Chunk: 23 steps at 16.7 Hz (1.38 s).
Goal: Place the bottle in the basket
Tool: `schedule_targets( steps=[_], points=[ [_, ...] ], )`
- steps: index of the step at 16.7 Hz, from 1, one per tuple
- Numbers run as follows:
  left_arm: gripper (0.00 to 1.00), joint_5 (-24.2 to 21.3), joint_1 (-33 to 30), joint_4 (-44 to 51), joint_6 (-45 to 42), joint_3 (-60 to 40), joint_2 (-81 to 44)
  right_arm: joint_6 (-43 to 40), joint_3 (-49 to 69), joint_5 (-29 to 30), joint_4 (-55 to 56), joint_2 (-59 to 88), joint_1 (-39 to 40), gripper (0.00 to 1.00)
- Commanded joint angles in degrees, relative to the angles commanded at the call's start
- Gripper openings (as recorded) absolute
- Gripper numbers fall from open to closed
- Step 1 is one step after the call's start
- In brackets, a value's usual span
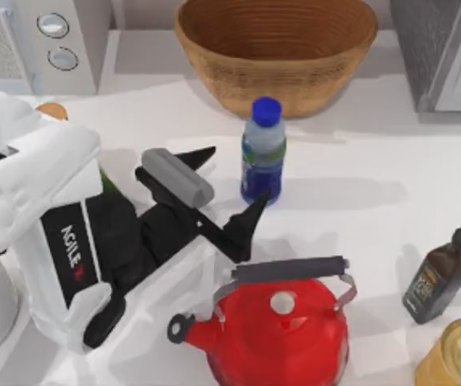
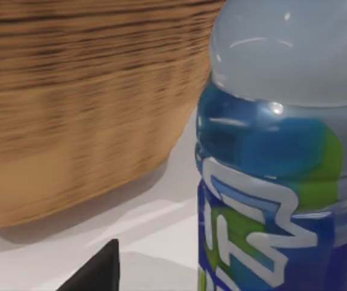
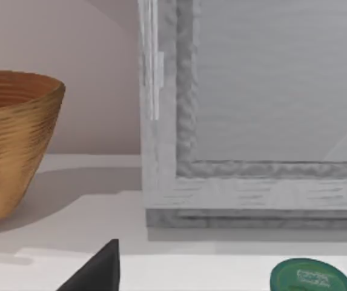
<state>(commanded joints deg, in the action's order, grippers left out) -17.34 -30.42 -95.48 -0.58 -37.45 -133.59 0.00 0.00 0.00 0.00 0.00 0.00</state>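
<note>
Left end effector (image 1: 228,186) spread wide, low over the white surface (image 1: 359,161), just left of the water bottle (image 1: 263,150), not touching. Bottle upright beyond the red kettle (image 1: 278,330), in front of the wicker basket (image 1: 276,50).

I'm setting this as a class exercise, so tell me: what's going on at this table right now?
The left gripper is open and reaching toward the bottle, which stands upright on the table just in front of the basket. Its fingers sit to the bottle's left and have not closed on it. A red kettle stands nearer the camera. The bottle is not yet in the basket.
</note>
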Motion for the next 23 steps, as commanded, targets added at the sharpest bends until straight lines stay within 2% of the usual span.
schedule_targets(
  steps=[6,13,18,23],
  points=[
    [1.00,0.1,0.0,0.9,0.0,-0.9,-0.1,0.0,0.0,0.0,0.0,0.0,0.0,1.00],
    [1.00,2.7,-2.8,11.3,0.1,-15.5,-3.9,0.0,0.0,0.0,0.0,0.0,0.0,1.00],
    [1.00,3.0,-3.1,12.6,0.1,-16.9,-4.2,0.0,0.0,0.0,0.0,0.0,0.0,1.00],
    [0.62,3.0,-3.1,12.6,0.1,-16.9,-4.2,0.0,0.0,0.0,0.0,0.0,0.0,1.00]
  ],
)
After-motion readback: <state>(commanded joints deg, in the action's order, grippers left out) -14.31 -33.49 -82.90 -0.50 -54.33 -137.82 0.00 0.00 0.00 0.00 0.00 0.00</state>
